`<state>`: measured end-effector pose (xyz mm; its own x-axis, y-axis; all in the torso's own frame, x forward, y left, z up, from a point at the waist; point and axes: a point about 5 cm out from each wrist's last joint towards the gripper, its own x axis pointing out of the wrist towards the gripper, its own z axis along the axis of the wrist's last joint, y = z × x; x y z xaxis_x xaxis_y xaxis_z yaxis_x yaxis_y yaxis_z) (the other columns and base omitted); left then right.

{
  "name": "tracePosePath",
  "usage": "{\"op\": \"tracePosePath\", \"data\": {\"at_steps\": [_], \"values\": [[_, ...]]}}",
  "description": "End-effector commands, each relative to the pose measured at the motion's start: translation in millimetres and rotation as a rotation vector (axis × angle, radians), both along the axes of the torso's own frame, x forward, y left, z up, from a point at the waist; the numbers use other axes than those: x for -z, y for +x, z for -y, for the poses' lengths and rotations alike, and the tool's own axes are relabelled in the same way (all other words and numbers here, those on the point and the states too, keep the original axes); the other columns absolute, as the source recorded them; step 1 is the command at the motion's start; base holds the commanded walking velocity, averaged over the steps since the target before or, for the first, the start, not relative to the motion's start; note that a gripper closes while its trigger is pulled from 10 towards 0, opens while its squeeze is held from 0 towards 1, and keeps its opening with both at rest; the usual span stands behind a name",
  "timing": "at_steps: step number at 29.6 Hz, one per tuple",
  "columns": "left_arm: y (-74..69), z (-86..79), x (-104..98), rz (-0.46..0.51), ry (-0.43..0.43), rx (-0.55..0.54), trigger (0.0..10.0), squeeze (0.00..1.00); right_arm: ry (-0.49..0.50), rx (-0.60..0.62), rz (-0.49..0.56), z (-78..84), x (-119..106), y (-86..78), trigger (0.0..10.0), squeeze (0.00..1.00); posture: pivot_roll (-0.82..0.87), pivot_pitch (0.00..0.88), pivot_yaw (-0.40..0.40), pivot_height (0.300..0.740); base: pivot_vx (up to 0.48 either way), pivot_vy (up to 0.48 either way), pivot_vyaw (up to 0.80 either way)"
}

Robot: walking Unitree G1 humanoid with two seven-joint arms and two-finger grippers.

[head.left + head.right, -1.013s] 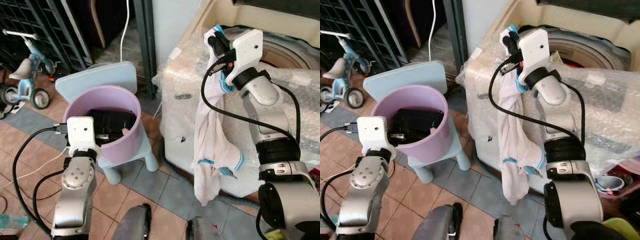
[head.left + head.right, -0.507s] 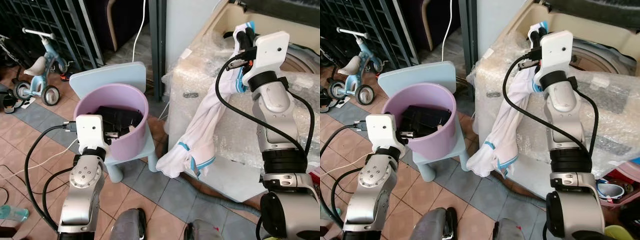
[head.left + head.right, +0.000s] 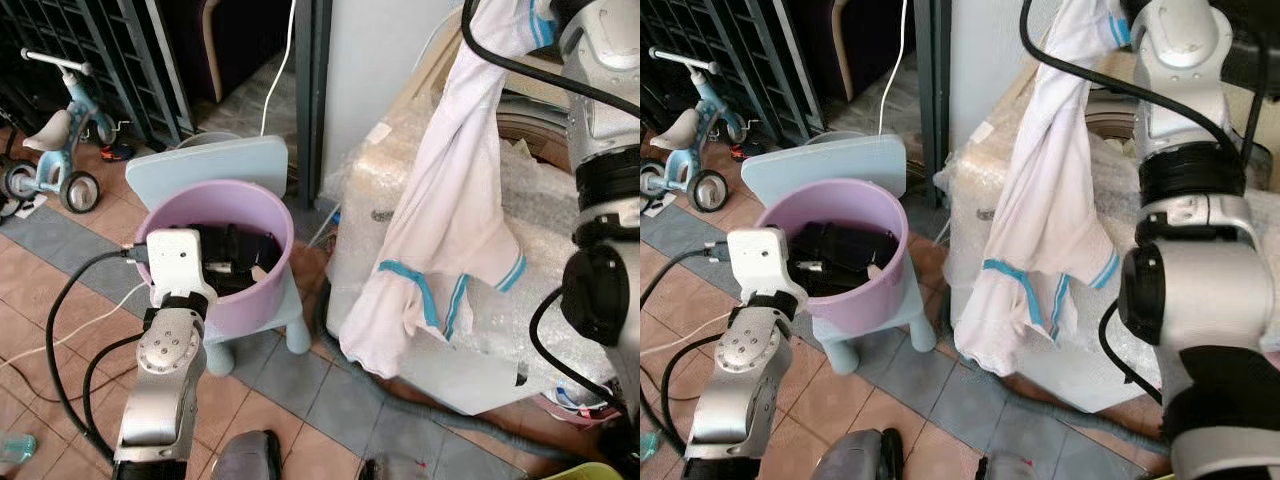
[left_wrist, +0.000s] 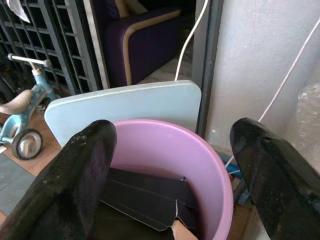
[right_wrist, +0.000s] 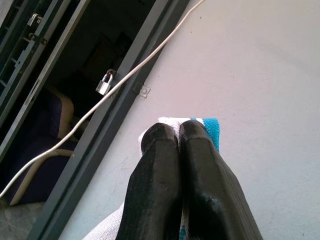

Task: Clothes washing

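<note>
Overhead, the right hand (image 5: 179,131) pinches a white blue-trimmed garment (image 3: 440,240), hoisted to clear the washing machine (image 3: 520,150) below; the left hand (image 4: 172,165) hovers open above the purple laundry bucket (image 3: 262,285).

We see a white shirt (image 3: 440,230) with blue trim hanging from the top edge, in front of the wrapped washer (image 3: 500,290). A purple bucket (image 3: 262,290) (dark clothes inside) sits on a blue chair (image 3: 205,170), the left arm (image 3: 165,350) just before it. A tricycle (image 3: 50,140) stands far left.
</note>
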<state>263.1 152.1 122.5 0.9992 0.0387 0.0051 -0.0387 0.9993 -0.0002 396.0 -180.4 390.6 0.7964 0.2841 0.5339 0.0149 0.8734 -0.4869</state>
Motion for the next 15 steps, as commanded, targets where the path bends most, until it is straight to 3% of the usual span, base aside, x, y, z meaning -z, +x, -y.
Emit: {"op": "tracePosePath", "data": {"at_steps": [1,10,15], "values": [[-1.5,6.1,1.3,-0.007,-0.011,0.013,10.0,0.00,0.015,0.055,0.028,12.1,-9.2,-2.2,10.0,0.00,-0.01,0.074,-0.010,0.740,0.337,0.000,-0.80],[-4.9,4.0,5.0,-0.023,-0.003,0.023,10.0,0.00,0.014,0.150,0.002,26.5,-3.6,1.8,10.0,0.00,-0.01,0.082,-0.009,0.740,0.275,0.000,-0.80],[-3.9,8.5,7.9,-0.040,-0.016,0.017,10.0,0.00,0.052,0.266,0.026,44.2,-13.0,0.1,10.0,0.00,-0.01,0.083,-0.014,0.740,0.000,0.000,-0.80]]}}
